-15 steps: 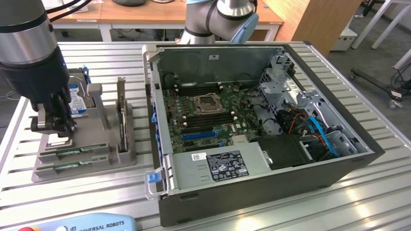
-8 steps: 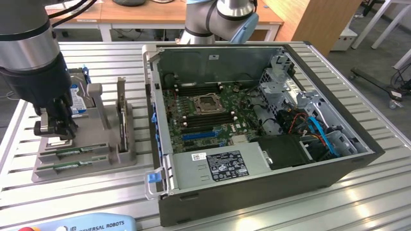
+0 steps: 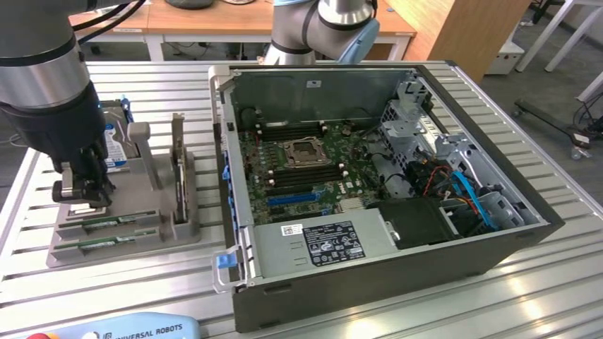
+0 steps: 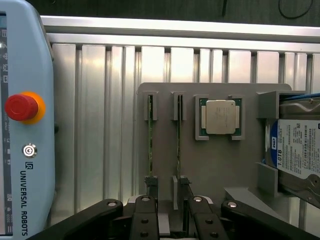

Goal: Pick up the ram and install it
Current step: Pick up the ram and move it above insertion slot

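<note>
Ram (image 4: 178,145) stands edgewise in grey holder (image 4: 215,165) slot, below the open fingers (image 4: 185,187).

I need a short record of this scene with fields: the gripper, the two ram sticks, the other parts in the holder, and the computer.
holder: gray, on the slatted table
processor: flat in its recess of the holder
hard drive: at the holder's edge, beside the processor
ram stick beside the processor: on edge in its slot, in line with the gap between the gripper's fingers
other ram stick: on edge in the next slot
gripper: open, holding nothing, at the sticks' end
computer: case open, motherboard exposed
</note>
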Robot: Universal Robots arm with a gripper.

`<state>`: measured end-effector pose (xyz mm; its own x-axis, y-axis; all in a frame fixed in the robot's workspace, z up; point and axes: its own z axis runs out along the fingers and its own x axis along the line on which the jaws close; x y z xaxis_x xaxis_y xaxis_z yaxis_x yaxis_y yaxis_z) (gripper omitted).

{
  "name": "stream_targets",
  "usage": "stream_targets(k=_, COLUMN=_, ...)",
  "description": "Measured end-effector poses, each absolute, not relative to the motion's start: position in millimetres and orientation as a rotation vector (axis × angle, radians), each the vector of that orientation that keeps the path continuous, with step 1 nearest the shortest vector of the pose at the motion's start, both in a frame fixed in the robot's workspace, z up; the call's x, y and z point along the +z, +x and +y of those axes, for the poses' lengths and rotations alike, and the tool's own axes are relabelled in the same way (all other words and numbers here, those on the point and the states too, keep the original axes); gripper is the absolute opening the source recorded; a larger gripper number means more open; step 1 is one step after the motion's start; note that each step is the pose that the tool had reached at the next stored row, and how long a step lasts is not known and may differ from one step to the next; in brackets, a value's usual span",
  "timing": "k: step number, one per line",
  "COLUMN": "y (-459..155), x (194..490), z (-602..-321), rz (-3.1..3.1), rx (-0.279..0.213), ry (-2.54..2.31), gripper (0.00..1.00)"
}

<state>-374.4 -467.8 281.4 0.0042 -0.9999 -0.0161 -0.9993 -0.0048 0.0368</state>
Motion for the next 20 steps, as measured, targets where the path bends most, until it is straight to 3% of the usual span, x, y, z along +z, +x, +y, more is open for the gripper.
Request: stream_targets(k=20, y=-374, x=275, z=-480, rz=-2.206, rx=-0.058, ry=2.216, gripper=0.30)
